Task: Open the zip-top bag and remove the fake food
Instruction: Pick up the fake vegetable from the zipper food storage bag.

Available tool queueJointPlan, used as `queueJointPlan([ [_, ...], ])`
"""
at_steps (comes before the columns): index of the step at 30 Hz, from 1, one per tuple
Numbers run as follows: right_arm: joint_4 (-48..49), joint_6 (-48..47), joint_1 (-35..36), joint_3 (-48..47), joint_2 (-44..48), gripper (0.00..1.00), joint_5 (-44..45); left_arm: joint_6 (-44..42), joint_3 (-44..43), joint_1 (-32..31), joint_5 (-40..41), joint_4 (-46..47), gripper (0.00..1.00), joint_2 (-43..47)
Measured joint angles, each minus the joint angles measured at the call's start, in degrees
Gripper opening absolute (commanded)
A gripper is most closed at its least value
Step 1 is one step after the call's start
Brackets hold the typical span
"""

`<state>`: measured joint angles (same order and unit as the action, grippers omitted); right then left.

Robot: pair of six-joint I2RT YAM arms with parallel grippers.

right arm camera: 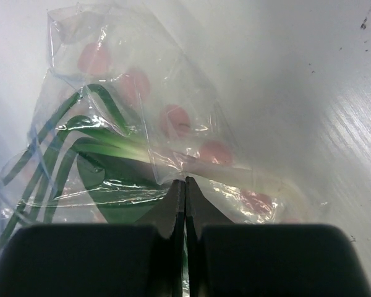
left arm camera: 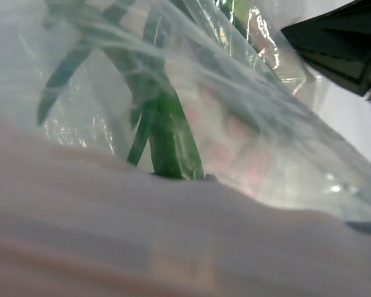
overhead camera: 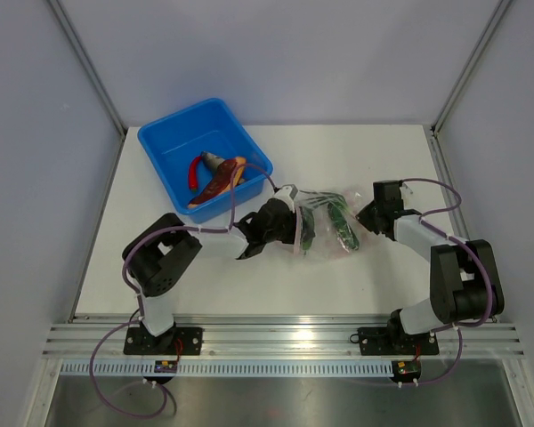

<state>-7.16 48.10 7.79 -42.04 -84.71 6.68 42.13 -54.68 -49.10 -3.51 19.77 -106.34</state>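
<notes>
The right gripper (right arm camera: 184,185), pinched shut on the zip-top bag (overhead camera: 325,242) at frame centre, should anchor it while the left gripper (overhead camera: 292,224), grip unreadable, slowly draws the fake food (overhead camera: 343,229) leftward.

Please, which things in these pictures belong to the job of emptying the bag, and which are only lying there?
Belong to the job:
- zip-top bag
- green fake food in the bag; other fake food in the tub
- right end effector, shut on the bag
- left end effector, at the bag's other end

Only lying there:
- blue tub, which the job does not name
</notes>
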Motion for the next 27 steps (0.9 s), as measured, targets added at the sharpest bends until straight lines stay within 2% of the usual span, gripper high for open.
queueJointPlan([
  [7, 0.02, 0.52, 0.00, 0.61, 1.03, 0.00, 0.90, 1.31, 3.23, 0.92, 0.81, 3.50, 0.31, 4.11],
  [15, 0.00, 0.81, -0.02, 0.94, 1.60, 0.00, 1.68, 1.29, 5.64, 1.46, 4.39, 2.51, 0.31, 7.48],
  [27, 0.00, 1.01, -0.04, 1.16, 1.99, 0.00, 2.69, 2.34, 10.60, 5.31, 3.45, 3.82, 0.30, 10.38],
])
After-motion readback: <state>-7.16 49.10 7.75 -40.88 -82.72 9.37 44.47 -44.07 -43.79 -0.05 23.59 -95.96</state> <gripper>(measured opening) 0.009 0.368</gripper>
